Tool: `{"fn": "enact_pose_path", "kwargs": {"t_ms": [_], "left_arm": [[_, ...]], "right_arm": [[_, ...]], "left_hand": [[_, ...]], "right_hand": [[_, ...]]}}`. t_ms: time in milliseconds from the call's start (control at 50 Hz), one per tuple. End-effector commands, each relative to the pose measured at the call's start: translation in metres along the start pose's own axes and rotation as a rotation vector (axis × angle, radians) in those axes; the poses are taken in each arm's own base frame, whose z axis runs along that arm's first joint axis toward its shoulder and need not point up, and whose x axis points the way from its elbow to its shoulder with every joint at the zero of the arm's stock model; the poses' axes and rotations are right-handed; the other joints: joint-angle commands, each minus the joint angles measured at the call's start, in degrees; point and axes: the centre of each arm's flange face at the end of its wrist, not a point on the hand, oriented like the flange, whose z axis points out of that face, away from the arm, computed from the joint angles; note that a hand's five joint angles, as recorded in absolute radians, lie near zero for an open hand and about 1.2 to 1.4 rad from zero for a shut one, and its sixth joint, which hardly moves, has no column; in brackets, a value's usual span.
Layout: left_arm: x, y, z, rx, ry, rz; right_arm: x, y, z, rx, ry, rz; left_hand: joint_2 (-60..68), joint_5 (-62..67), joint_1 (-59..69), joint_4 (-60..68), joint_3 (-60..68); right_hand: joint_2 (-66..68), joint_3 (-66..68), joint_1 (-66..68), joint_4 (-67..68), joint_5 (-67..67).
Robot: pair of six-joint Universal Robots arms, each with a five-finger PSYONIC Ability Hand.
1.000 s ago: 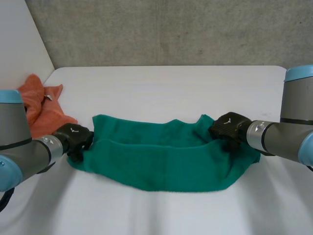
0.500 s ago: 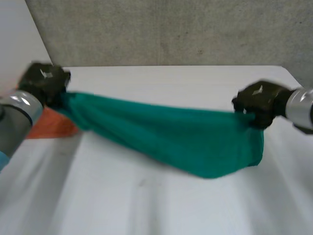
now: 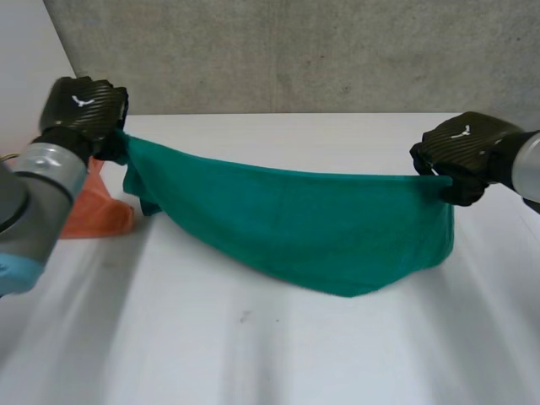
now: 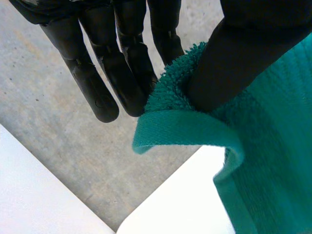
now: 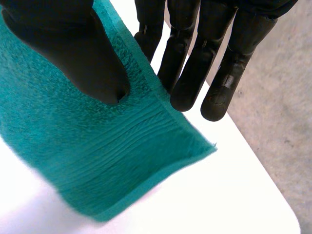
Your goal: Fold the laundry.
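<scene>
1. Rough grey concrete floor (image 3: 295,51) behind a smooth white bench (image 3: 253,354)
2. Green terry towel (image 3: 321,228) hangs stretched above the bench, sagging in a curve
3. Left hand (image 3: 84,105) pinches its left corner, right hand (image 3: 460,148) its right corner
4. Crumpled orange cloth (image 3: 97,215) lies at the bench's left edge

The towel (image 3: 321,228) hangs over the desk (image 3: 253,346), strung between the left hand (image 3: 84,105) and the right hand (image 3: 462,152). A cloth (image 3: 101,218) lies on the desk under the left hand.
</scene>
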Motion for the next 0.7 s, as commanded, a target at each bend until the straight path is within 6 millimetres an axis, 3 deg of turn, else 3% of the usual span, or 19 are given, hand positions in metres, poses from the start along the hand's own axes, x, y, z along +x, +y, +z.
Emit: {"fn": "enact_pose_path", "kwargs": {"t_ms": [20, 60, 140, 160, 220, 260, 300, 360, 440, 520, 560, 640, 680, 700], "left_arm": [[0.004, 0.002, 0.060, 0.098, -0.069, 0.035], [0.004, -0.006, 0.071, 0.143, -0.086, 0.048], [0.004, -0.041, 0.094, 0.302, -0.141, 0.061], [0.001, -0.050, 0.097, 0.343, -0.161, 0.060], [-0.014, -0.086, 0.103, 0.519, -0.258, 0.044], [-0.025, -0.117, 0.100, 0.658, -0.330, 0.033], [-0.032, -0.134, 0.095, 0.734, -0.366, 0.025], [-0.038, -0.151, 0.088, 0.820, -0.397, 0.000], [-0.033, -0.134, 0.088, 0.773, -0.358, -0.018], [-0.018, -0.096, 0.084, 0.661, -0.302, -0.014], [-0.010, -0.079, 0.080, 0.607, -0.278, -0.013], [0.014, -0.019, 0.061, 0.423, -0.195, -0.002], [0.023, 0.001, 0.052, 0.357, -0.166, 0.003], [0.028, 0.009, 0.047, 0.329, -0.152, 0.006]], "right_arm": [[0.033, -0.004, 0.055, 0.084, 0.157, 0.050], [0.041, -0.012, 0.065, 0.132, 0.213, 0.055], [0.060, -0.052, 0.080, 0.341, 0.368, 0.052], [0.069, -0.072, 0.081, 0.446, 0.437, 0.052], [0.090, -0.107, 0.073, 0.655, 0.591, 0.063], [0.101, -0.118, 0.067, 0.738, 0.669, 0.069], [0.112, -0.130, 0.058, 0.837, 0.749, 0.063], [0.112, -0.140, 0.048, 0.883, 0.774, 0.053], [0.105, -0.133, 0.044, 0.833, 0.739, 0.059], [0.089, -0.101, 0.060, 0.712, 0.673, 0.091], [0.074, -0.080, 0.068, 0.631, 0.629, 0.095], [0.043, -0.046, 0.070, 0.512, 0.534, 0.101], [0.028, -0.031, 0.071, 0.460, 0.485, 0.096], [0.010, -0.011, 0.075, 0.393, 0.425, 0.088]], "left_hand": [[11.4, 13.6, 15.6, 11.2, 11.6], [11.4, 13.6, 15.6, 11.2, 11.6], [11.4, 13.6, 15.6, 11.2, 11.6], [11.4, 13.6, 15.6, 11.2, 11.6], [11.4, 13.6, 15.6, 11.2, 11.6], [11.4, 13.6, 15.6, 11.2, 11.6], [11.4, 13.6, 15.6, 11.2, 11.6], [11.4, 13.6, 15.6, 11.2, 11.6], [11.4, 13.6, 15.6, 11.2, 11.6], [11.4, 13.6, 15.6, 11.2, 11.6], [11.4, 13.6, 15.6, 11.2, 11.6], [11.4, 13.6, 15.6, 11.2, 11.6], [11.4, 13.6, 15.6, 11.2, 11.6], [11.4, 13.6, 15.6, 11.2, 11.6]], "right_hand": [[13.1, 12.5, 23.7, 12.0, 13.2], [13.1, 12.5, 23.7, 12.0, 13.2], [13.1, 12.5, 23.7, 12.0, 13.2], [13.1, 12.5, 23.7, 12.0, 13.2], [13.1, 12.5, 23.7, 12.0, 13.2], [13.1, 12.5, 23.7, 12.0, 13.2], [13.1, 12.5, 23.7, 12.0, 13.2], [13.1, 12.5, 23.7, 12.0, 13.2], [13.1, 12.5, 23.7, 12.0, 13.2], [13.1, 12.5, 23.7, 12.0, 13.2], [13.1, 12.5, 23.7, 12.0, 13.2], [13.1, 12.5, 23.7, 12.0, 13.2], [13.1, 12.5, 23.7, 12.0, 13.2], [13.1, 12.5, 23.7, 12.0, 13.2]]}}
